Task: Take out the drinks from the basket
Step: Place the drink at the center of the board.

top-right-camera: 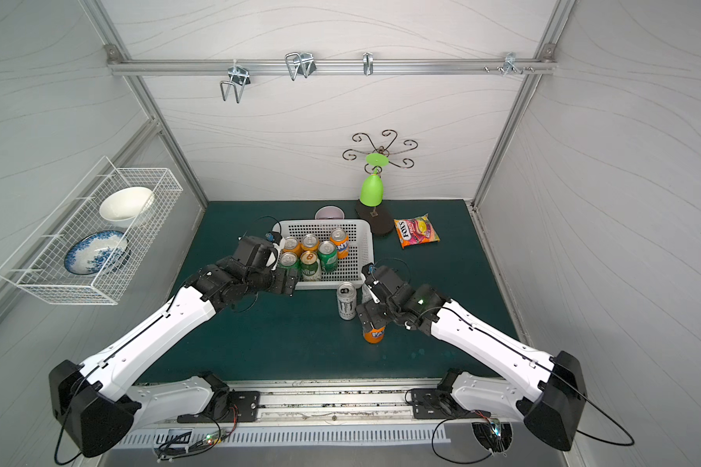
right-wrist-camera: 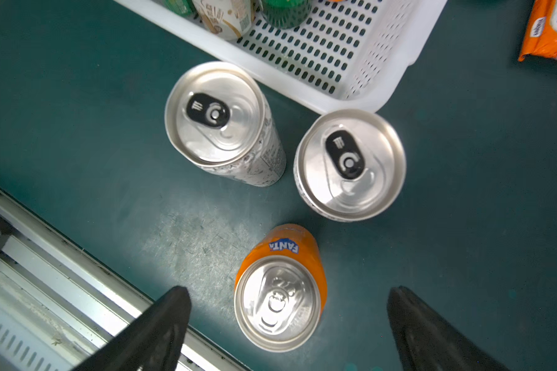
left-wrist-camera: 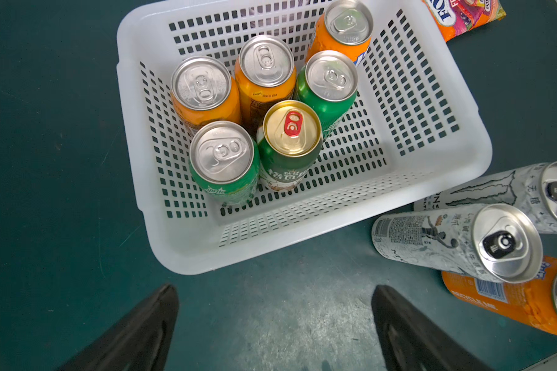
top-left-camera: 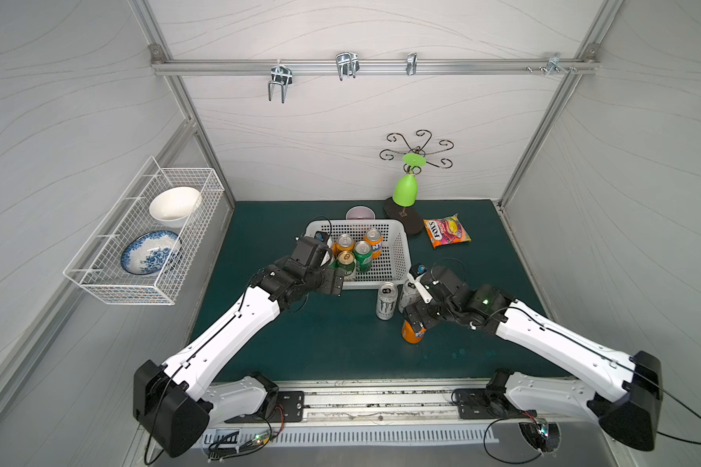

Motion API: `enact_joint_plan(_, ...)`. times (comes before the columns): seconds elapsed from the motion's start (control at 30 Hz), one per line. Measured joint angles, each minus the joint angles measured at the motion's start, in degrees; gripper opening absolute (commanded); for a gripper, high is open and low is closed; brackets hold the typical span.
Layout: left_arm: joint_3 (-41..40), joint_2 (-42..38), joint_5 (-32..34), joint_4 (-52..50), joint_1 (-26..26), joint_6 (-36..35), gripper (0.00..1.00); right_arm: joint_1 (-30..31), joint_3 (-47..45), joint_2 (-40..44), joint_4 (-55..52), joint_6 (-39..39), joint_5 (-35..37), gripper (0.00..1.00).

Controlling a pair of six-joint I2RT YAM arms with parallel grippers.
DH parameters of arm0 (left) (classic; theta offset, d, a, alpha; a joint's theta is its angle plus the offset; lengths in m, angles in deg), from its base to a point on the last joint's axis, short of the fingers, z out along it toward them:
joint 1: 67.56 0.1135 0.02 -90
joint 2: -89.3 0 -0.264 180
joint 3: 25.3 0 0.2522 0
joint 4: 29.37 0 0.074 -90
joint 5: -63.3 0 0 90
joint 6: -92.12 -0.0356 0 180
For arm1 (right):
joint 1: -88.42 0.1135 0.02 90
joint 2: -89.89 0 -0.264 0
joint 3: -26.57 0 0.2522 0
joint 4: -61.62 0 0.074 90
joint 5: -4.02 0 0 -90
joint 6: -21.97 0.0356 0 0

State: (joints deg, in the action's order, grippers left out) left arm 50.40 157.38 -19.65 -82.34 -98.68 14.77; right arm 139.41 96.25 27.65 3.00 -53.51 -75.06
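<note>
The white basket (top-left-camera: 401,258) (left-wrist-camera: 303,231) holds several upright drinks: three orange cans (left-wrist-camera: 201,83), two green cans (left-wrist-camera: 222,157) and a gold-topped can (left-wrist-camera: 291,128). On the mat in front of it stand two silver-white cans (right-wrist-camera: 216,112) (right-wrist-camera: 349,163) and an orange can (right-wrist-camera: 278,302) (top-left-camera: 413,333). My right gripper (right-wrist-camera: 288,290) (top-left-camera: 415,319) hovers open over that orange can, its jaws wide on either side and not touching it. At the basket's near left corner my left gripper (left-wrist-camera: 275,292) (top-left-camera: 332,283) is open over bare mat.
A colourful candy bag (top-left-camera: 447,230) lies right of the basket. Behind the basket are a pale bowl (top-left-camera: 360,213) and a green goblet (top-left-camera: 405,190) on a dark stand. A wire rack (top-left-camera: 146,230) with bowls hangs on the left wall. A metal rail (right-wrist-camera: 45,257) borders the mat's front.
</note>
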Motion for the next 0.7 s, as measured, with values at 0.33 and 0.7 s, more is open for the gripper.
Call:
enact_joint_plan(0.33, 3.8, 3.5, 0.0, -0.6, 0.0, -0.2, 0.95, -8.7, 3.0, 8.5, -4.8, -2.4, -3.5, 0.99)
enact_joint_plan(0.7, 8.7, 11.2, 0.2, -1.3, 0.0, -0.7, 0.91, -11.8, 2.9, 12.7, -8.0, -2.5, -6.3, 0.99)
